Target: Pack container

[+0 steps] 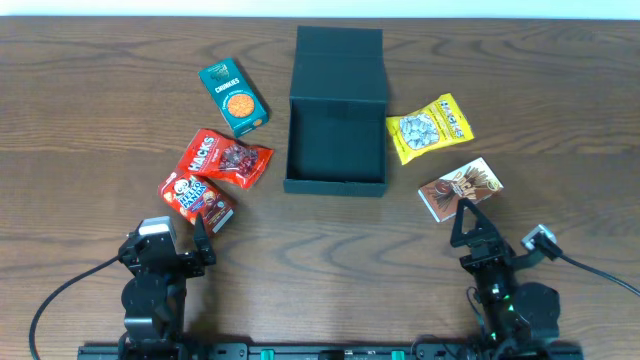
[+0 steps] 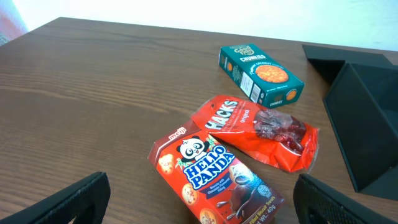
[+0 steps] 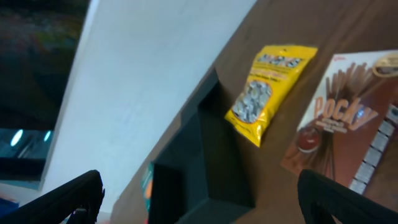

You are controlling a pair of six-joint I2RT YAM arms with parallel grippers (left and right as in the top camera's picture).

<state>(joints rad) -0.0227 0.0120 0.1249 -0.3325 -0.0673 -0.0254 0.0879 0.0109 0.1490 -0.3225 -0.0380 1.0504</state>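
The dark teal container point(image 1: 336, 183) stands open at the table's middle back, its flap lid point(image 1: 340, 58) folded back; it also shows in the left wrist view point(image 2: 367, 124) and the right wrist view point(image 3: 205, 168). Left of it lie a teal cookie box point(image 1: 233, 97), a red Hacks bag point(image 1: 228, 159) and a red Hello Panda box point(image 1: 198, 197). Right of it lie a yellow Hacks bag point(image 1: 430, 127) and a brown Pocky box point(image 1: 460, 188). My left gripper point(image 1: 203, 238) is open and empty, just in front of the Hello Panda box point(image 2: 211, 180). My right gripper point(image 1: 468, 222) is open and empty, near the Pocky box point(image 3: 354, 130).
The wooden table point(image 1: 90, 120) runs to a white wall at the back. Both arm bases sit at the front edge. Black cables trail from each arm at the front left and front right.
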